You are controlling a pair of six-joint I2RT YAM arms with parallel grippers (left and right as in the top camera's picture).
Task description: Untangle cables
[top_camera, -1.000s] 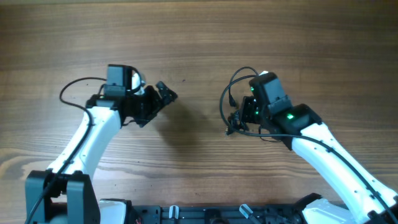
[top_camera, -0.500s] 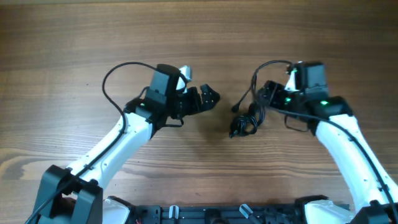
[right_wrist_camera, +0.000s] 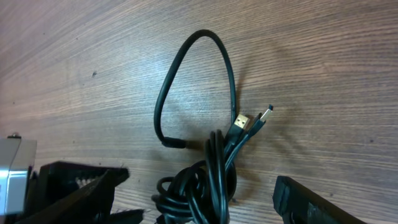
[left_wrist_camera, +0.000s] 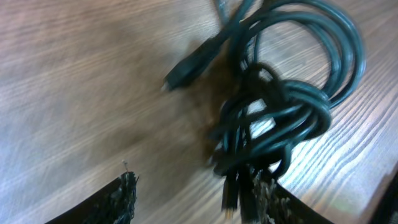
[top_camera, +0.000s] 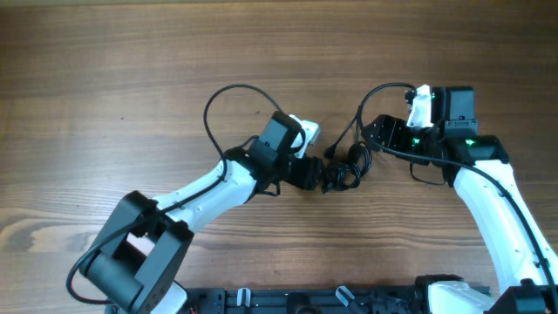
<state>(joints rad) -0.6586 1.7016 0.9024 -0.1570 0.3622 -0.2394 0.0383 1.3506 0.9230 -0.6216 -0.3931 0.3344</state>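
The cables (top_camera: 349, 166) lie as a small knotted black bundle on the wooden table, mid-table between the two arms. My left gripper (top_camera: 325, 178) has its tips at the bundle's left side. In the left wrist view the cables (left_wrist_camera: 273, 118) fill the upper right. Their plug ends hang against the right finger (left_wrist_camera: 268, 198), and the left gripper (left_wrist_camera: 196, 200) stands open. My right gripper (top_camera: 370, 142) is just right of the bundle. The right gripper (right_wrist_camera: 199, 208) is open with the cables (right_wrist_camera: 202, 186) between its fingers, untouched. A loose loop (right_wrist_camera: 193, 81) and two plugs (right_wrist_camera: 252, 119) reach away from it.
The thick wire of the left arm arches over the table (top_camera: 228, 98), and the right arm's wire (top_camera: 384, 87) loops above its gripper. Bare wooden table (top_camera: 131, 52) surrounds the arms. A black rail (top_camera: 288, 301) runs along the near edge.
The right gripper opened, let the bundle go onto the table and drew back to the right. The left arm swung right up to the bundle, and its jaws have narrowed.
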